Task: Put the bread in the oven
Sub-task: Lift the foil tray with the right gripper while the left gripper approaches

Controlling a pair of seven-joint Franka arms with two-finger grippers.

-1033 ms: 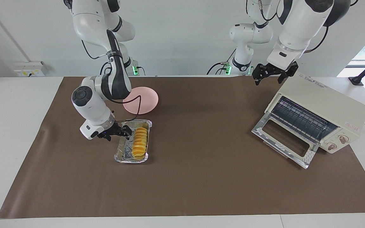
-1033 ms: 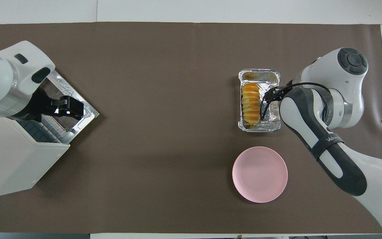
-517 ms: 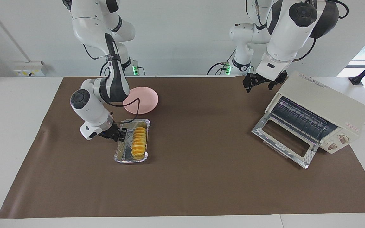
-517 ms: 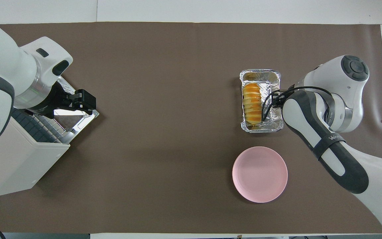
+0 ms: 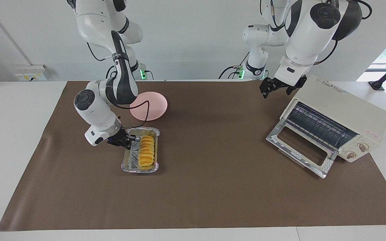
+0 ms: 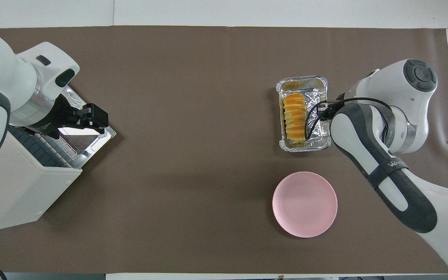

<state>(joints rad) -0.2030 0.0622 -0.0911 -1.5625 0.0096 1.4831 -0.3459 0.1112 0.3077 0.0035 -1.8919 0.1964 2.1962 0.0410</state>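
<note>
Golden bread point(image 5: 146, 150) lies in its foil tray point(image 5: 128, 166), well apart from the open oven point(image 5: 340, 117).
My right gripper point(image 5: 128, 142) is at the tray's rim, jaws' state I cannot tell; my left gripper point(image 5: 277, 86) hovers beside the oven's top, jaws spread, holding nothing. A pink plate point(image 5: 152, 107) sits nearer the robots than the tray.

The facing camera sits high, across the bench point(image 5: 213, 201) from the robots, and looks back at them, with the oven point(image 5: 333, 124) at that view's right. The overhead camera looks steeply down from above the robots' end, with the oven point(image 6: 18, 186) at its left. Both share the whole brown mat point(image 6: 193, 116), half a turn apart.
</note>
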